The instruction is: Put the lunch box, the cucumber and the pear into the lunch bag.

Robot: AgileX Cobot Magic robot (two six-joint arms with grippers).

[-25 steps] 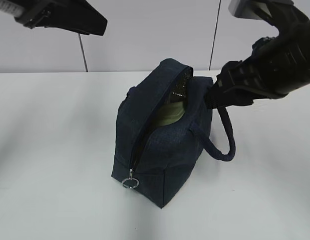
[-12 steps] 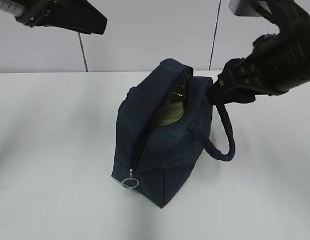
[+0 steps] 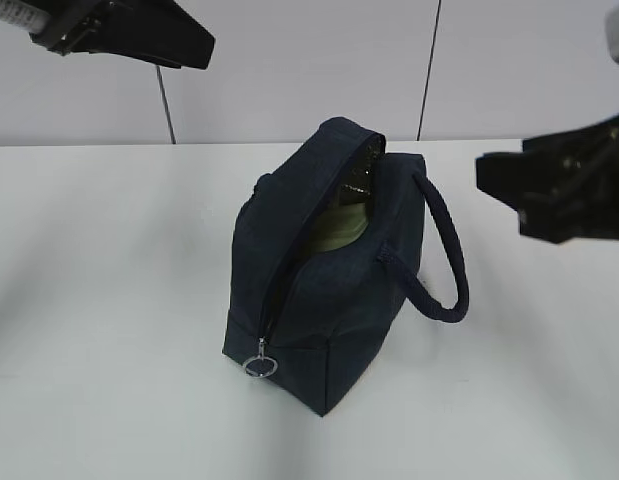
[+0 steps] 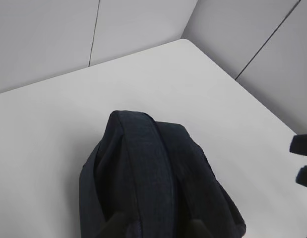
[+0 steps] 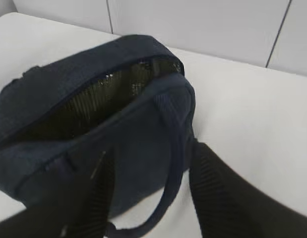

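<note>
Change: the right arm [image 3: 564, 190], a second ago pressed against the bag's upper right edge by the handle, has pulled back to the right and now hangs well apart from it; the bag has not shifted.
Bag [image 3: 319, 290]: navy, upright near the middle of the white worktop [image 3: 109, 300], its top seam gaping part-way.
Zipper: metal ring pull [image 3: 260, 366] hangs low at the near end of the bag.
Handle [image 3: 444, 250]: thick loop arching free off the bag's right side.
Lunch box [image 3: 341, 226]: pale green lid visible inside the mouth, below the foil lining [image 5: 101, 91].
Cucumber, pear: not to be seen in any view.
Right gripper [image 5: 148, 198]: its fingers [image 5: 220, 198] stand spread wide with nothing between them, framing the handle and the bag's side from above in the right wrist view.
Left arm [image 3: 119, 30]: high in the upper left corner of the exterior view, well clear of the bag.
Left gripper: only dark tips [image 4: 198, 229] at the lower edge of the left wrist view, over the bag's closed end; how far apart they stand cannot be told.
Writing: any print on the left arm is too small to read; no brand shows on the bag.
</note>
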